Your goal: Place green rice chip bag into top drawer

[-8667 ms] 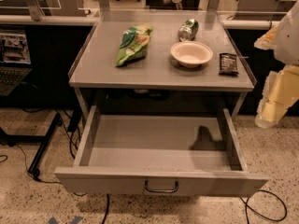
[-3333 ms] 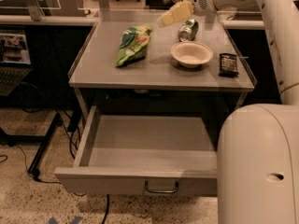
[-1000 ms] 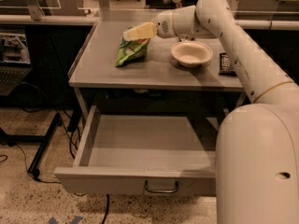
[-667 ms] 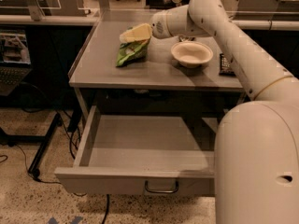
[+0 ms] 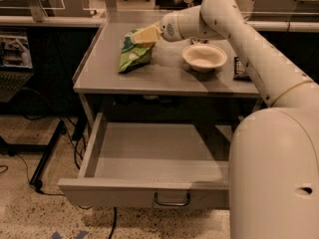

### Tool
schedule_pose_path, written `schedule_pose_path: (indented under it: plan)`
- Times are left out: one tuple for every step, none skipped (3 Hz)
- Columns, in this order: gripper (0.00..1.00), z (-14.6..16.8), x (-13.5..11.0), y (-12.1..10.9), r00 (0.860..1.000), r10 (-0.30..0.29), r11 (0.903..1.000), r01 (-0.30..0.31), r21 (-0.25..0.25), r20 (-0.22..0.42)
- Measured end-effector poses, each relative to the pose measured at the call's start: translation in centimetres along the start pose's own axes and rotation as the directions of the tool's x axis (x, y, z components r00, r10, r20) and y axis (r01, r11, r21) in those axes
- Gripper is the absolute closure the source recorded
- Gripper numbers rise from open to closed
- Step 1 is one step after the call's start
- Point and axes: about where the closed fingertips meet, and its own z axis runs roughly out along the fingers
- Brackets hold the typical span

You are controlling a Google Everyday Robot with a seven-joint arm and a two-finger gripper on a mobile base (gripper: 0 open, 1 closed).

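The green rice chip bag (image 5: 132,55) lies on the grey table top (image 5: 164,71), at its left side. My gripper (image 5: 143,36) reaches across from the right and sits over the far end of the bag, its cream fingers (image 5: 145,34) touching or just above it. The top drawer (image 5: 159,156) is pulled open below the table, its inside bare, with its curved metal handle (image 5: 172,201) at the front.
A white bowl (image 5: 204,57) stands right of the bag. A small dark packet (image 5: 240,68) lies at the table's right edge. My white arm (image 5: 264,133) fills the right side of the view. A black stand and cables (image 5: 45,158) are on the floor at left.
My gripper has moved left from above the bowl side and lowered onto the far end of the bag. The bag has shifted slightly left and the drawer has not moved.
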Motion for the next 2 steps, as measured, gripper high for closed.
schedule_pose_path:
  plan:
    - [0.64,0.0,0.0,0.0,1.0,0.0,1.0,0.0,0.0,0.0]
    - [0.88,0.01,0.0,0.0,1.0,0.0,1.0,0.0,0.0,0.0]
